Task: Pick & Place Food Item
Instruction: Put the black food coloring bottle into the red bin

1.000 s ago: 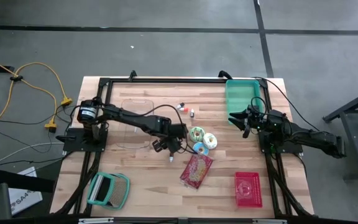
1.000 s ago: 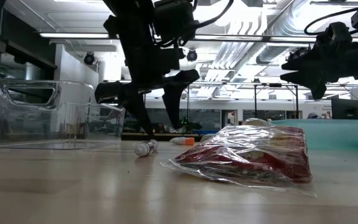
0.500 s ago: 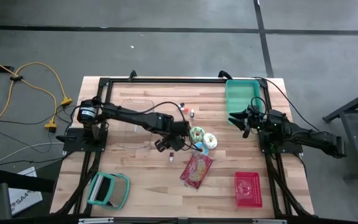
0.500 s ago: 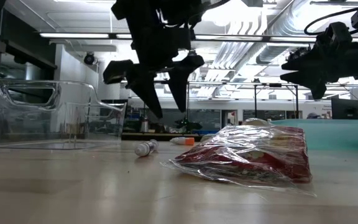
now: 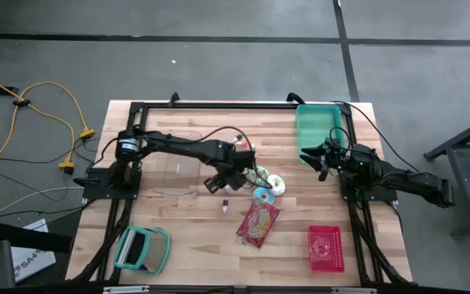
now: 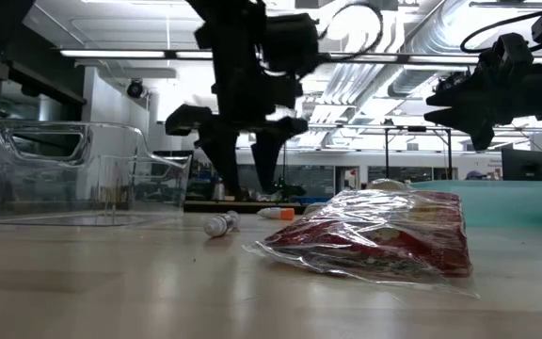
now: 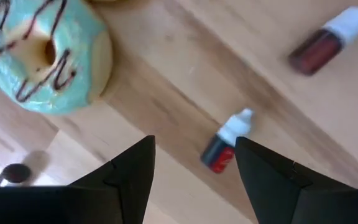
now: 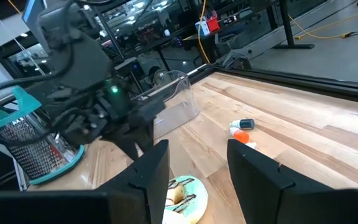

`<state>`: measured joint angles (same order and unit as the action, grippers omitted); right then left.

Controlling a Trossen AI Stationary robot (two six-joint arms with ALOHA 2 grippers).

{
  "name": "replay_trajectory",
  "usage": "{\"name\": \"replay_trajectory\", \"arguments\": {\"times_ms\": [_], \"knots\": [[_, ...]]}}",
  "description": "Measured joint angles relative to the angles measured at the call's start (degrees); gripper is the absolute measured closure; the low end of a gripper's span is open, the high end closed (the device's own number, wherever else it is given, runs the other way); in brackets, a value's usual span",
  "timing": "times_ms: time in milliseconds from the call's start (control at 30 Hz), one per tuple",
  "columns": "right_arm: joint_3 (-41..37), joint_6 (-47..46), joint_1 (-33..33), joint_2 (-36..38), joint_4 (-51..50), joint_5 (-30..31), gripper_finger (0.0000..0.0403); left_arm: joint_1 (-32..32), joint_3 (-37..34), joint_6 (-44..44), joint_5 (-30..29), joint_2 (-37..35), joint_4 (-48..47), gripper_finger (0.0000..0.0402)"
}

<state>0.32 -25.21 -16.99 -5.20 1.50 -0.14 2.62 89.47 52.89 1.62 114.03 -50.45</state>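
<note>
From above, the left gripper (image 5: 223, 181) is shifting slightly, just beside the donuts (image 5: 264, 182). Its wrist view is showing wide-spread fingers (image 7: 129, 177) over a small bottle (image 7: 225, 149), the blue donut (image 7: 44, 55) close by. The right gripper (image 5: 317, 157), fingers parted, is waiting by the green bin (image 5: 317, 126).

Clear bin (image 5: 179, 160), grater (image 5: 143, 248), red basket (image 5: 325, 247)

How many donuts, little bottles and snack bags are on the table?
Donuts: 3
Little bottles: 5
Snack bag: 1
Total: 9
</note>
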Motion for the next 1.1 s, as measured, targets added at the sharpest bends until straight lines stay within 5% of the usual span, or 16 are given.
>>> {"name": "replay_trajectory", "arguments": {"times_ms": [1100], "knots": [[0.0, 0.0, 0.0, 0.0, 0.0, 0.0, 0.0252, -3.0, 2.1, 5.8, -2.6, 5.9, -4.4, 0.0191]]}}
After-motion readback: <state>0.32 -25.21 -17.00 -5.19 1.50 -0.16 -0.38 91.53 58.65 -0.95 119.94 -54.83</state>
